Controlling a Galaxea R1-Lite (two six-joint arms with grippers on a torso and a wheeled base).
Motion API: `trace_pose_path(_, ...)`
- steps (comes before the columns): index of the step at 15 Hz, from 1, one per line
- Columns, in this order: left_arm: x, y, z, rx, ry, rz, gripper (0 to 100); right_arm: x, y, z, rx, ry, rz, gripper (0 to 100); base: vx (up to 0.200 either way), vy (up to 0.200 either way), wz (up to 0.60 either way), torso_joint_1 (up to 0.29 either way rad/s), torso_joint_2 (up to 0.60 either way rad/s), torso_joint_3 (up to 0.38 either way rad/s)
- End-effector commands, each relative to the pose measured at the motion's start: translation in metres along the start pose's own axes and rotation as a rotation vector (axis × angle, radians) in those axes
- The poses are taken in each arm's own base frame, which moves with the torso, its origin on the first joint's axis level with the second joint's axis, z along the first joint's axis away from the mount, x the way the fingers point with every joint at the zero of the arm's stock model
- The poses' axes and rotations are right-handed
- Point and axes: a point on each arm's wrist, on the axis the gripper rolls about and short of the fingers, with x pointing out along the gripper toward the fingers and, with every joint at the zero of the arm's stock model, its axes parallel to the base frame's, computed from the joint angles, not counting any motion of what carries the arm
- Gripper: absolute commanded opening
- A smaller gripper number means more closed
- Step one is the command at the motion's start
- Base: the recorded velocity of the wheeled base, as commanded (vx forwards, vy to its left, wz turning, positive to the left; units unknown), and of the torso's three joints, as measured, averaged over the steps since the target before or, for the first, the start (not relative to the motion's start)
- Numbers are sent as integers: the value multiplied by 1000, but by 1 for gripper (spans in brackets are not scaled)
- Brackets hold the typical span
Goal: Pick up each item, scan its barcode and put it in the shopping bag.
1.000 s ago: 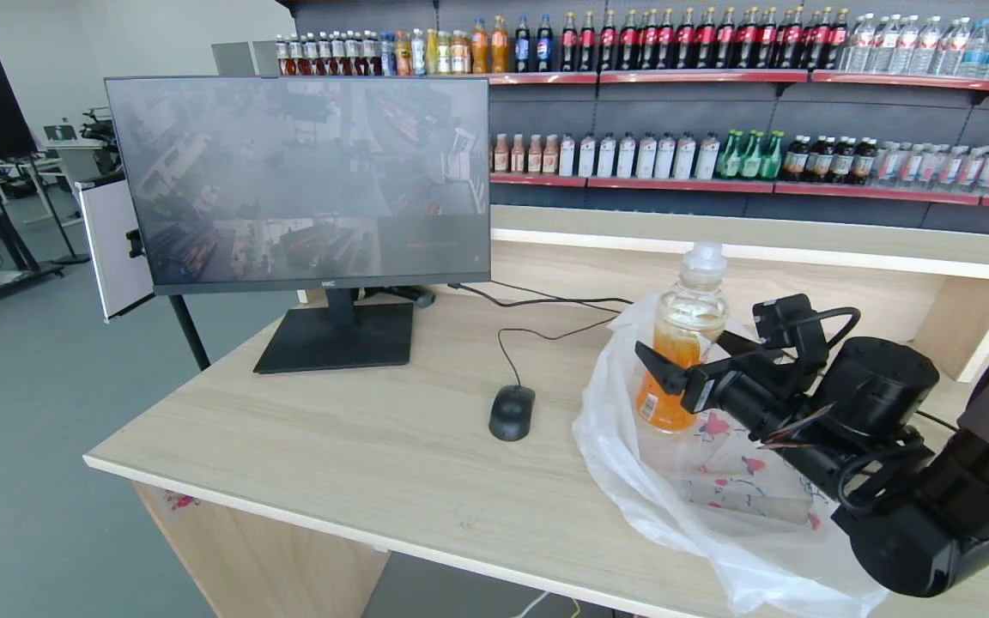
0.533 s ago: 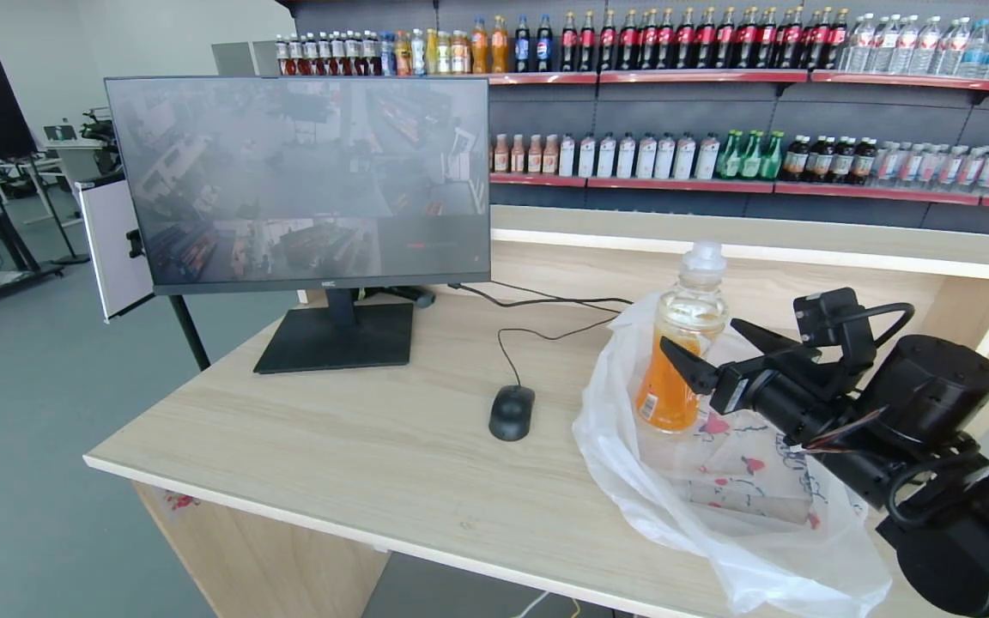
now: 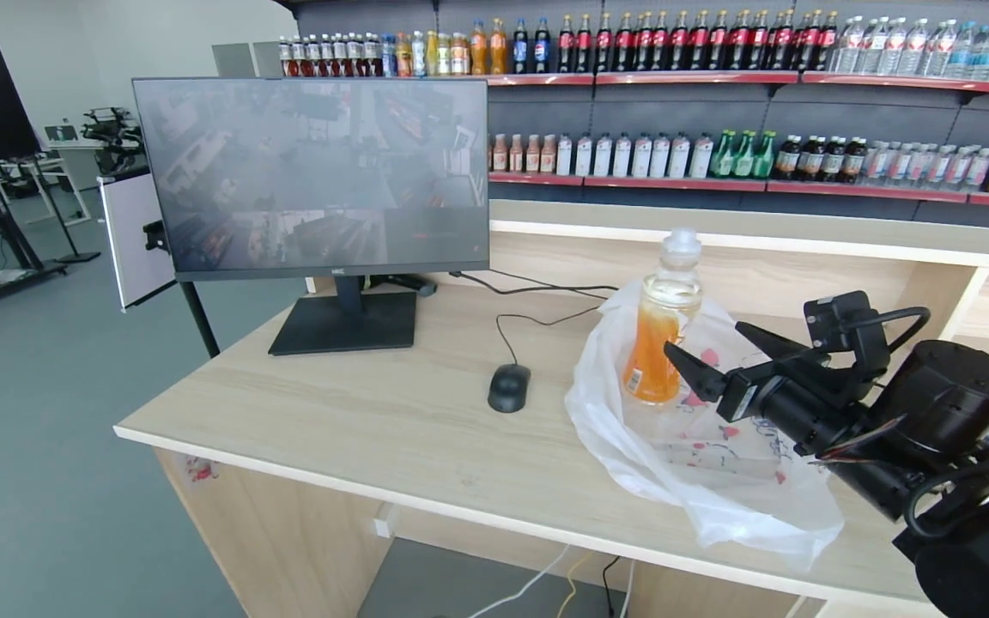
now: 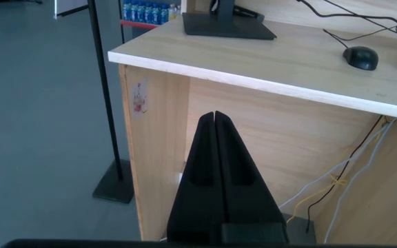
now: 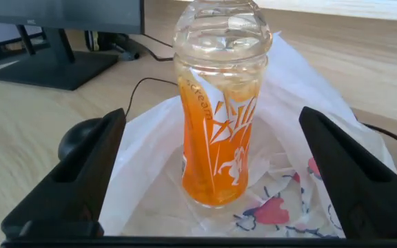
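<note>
Bottle of orange drink [image 3: 660,343] stands upright inside the shopping bag [image 3: 610,425], its pale cap on and its neck rising above the bag's rim. We see the bag lying on the table [image 3: 331,412], a white plastic one with its mouth open and a red heart print on the layer under the bottle. It sits to the right of the mouse [image 3: 509,387], close to it but apart. Our right gripper [image 3: 705,339] hangs just beside the bottle on its right side, jaws spread wide and holding nothing. From the right wrist we look straight at the bottle [image 5: 219,138] between the two dark fingers [image 5: 88,179] of the right gripper [image 5: 212,114], with open space on either side of it and the bag's plastic [image 5: 150,162] crumpled around its base. Neither finger touches it there. Our left gripper [image 4: 216,120] is a little above the tabletop's level, just off the table's front edge, with its jaws pressed together and nothing between them. From that wrist we see the table edge [image 4: 288,58], the mouse [image 4: 360,57] and the monitor's foot above it. The monitor [image 3: 314,172] stands at the far left of the table, and shelves of bottled drinks [image 3: 718,51] line the wall behind.
</note>
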Motion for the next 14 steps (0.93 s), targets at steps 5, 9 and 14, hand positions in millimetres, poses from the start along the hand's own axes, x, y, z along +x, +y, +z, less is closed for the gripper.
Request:
trace_pose_path(5, 0, 0, 0, 0, 1, 0, 0, -4, -1, 2, -3, -1, -5, 100, 0, 0, -240, 0, -2, 2)
trace_pose_path(9, 0, 0, 0, 0, 0, 0, 0, -10, -1, 8, -5, -15, -7, 100, 0, 0, -600, 8, 5, 1)
trace_pose_path(14, 0, 0, 0, -8, 0, 0, 0, -16, 0, 12, -18, -23, -6, 100, 0, -120, -120, 2, 2, 0)
